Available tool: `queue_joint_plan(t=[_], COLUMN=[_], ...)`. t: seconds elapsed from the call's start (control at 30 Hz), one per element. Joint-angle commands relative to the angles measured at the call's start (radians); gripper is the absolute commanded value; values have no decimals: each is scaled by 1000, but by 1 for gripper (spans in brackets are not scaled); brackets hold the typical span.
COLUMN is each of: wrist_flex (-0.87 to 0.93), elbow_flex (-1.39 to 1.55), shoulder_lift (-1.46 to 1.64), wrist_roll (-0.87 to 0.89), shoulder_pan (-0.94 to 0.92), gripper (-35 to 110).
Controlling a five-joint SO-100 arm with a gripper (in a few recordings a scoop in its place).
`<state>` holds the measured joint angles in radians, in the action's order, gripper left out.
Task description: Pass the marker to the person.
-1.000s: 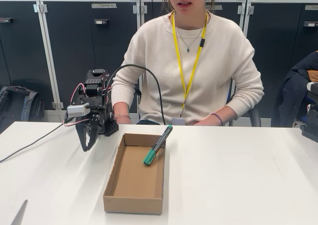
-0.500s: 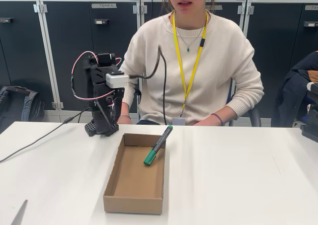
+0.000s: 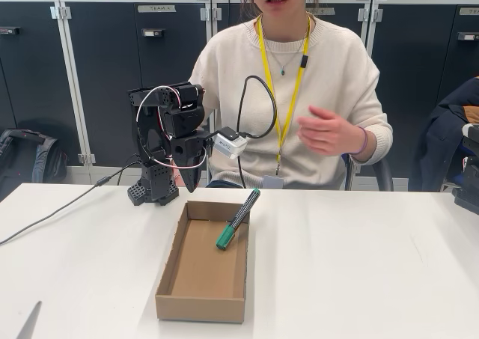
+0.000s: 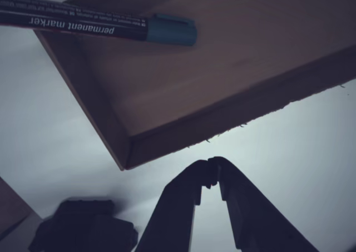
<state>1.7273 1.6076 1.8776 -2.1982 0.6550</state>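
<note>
a black robot arm stands on its base at the back left of a white table (image 3: 359, 264), raised and bent at the elbow. its gripper (image 3: 190, 180) points straight down, hanging above the table just behind the far edge of a shallow cardboard tray (image 3: 174, 290). in the wrist view the gripper (image 4: 210, 171) has its two dark fingers brought together with the tips touching, holding nothing.

the marker (image 3: 238, 218), black with a green end, lies propped on the tray's right wall near the far corner, green end down inside the tray and black end resting up over the rim. in the wrist view the marker (image 4: 94, 25) crosses the top of the frame, apart from the fingers.

the person (image 3: 329, 69) sits behind the table in a cream sweater with a yellow lanyard, one hand (image 3: 323, 131) raised in front of the chest, palm turned partly upward. a black cable (image 3: 258, 107) loops from the arm in front of the person. dark cabinets (image 3: 105, 69) stand behind.
</note>
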Motion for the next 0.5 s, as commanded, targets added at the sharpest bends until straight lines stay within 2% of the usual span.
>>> queue_joint_plan(t=[0.0, 0.2, 0.3, 0.47], wrist_flex=[-6, -112, -172, -192], elbow_flex=[-40, -118, -153, -219], shoulder_lift=[-31, -173, -252, -365], wrist_roll=[-114, -242, -238, -311], shoulder_pan=[-43, -98, -100, -123], gripper=[-5, -5, -5, -5])
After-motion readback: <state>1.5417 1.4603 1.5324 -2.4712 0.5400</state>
